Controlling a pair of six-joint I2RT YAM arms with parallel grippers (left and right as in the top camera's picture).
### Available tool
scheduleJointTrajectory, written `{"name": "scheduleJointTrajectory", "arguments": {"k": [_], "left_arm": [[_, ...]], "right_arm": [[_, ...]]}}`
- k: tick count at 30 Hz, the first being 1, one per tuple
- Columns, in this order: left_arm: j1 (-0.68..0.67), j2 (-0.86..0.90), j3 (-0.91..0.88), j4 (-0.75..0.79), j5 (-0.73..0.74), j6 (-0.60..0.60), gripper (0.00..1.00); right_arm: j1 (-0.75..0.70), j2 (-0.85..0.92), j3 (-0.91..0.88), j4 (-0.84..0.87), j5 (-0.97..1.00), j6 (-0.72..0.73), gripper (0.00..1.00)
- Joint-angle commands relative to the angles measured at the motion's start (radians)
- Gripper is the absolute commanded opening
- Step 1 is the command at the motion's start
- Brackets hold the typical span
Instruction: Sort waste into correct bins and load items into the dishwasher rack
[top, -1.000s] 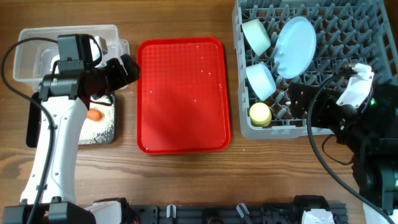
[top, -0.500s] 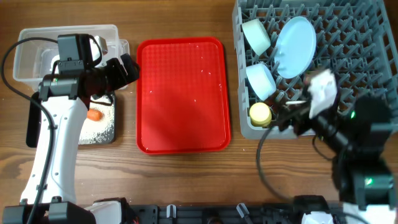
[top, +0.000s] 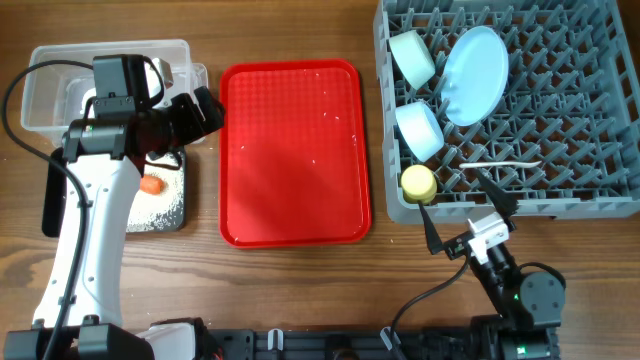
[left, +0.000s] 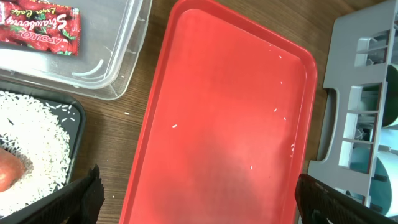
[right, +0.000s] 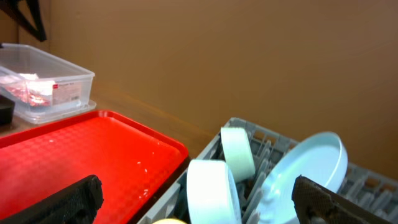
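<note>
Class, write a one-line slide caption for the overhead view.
Plate, two bowls, yellow cup and white spoon sit in the grey rack; the red tray lies between rack and bins.

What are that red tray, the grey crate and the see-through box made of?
Red tray: probably hard plastic, with a fine dimpled texture and a soft sheen.
Grey crate: looks like moulded matte plastic, judging by its uniform grid of pegs.
See-through box: thin clear plastic, glossy; the wrapper inside shows through its wall.

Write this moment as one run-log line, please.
left end effector: open, empty, beside clear tub | right end effector: open, empty, in front of rack | spoon: lying on rack pegs | red tray: stray rice grains
</note>
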Motion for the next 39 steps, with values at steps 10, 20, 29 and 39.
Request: {"name": "scheduleJointTrajectory", "arguments": {"k": [10, 20, 29, 39], "left_arm": [[-0.003, 0.005, 0.009, 0.003, 0.001, 0.019, 1.00], [-0.003, 0.005, 0.009, 0.003, 0.001, 0.019, 1.00], [-0.050, -0.253, -0.146, 0.225, -0.018, 0.094, 1.00], [-0.055, -1.019, -1.142, 1.076, -0.026, 0.097, 1.00]], "right_arm": [[0.004, -0.050, -0.058, -0.050, 0.121, 0.134, 1.00], [0.004, -0.050, -0.058, -0.050, 0.121, 0.134, 1.00], [0.004, -0.050, -0.058, -0.050, 0.121, 0.134, 1.00], [0.004, -0.050, -0.058, -0.050, 0.121, 0.134, 1.00]]}}
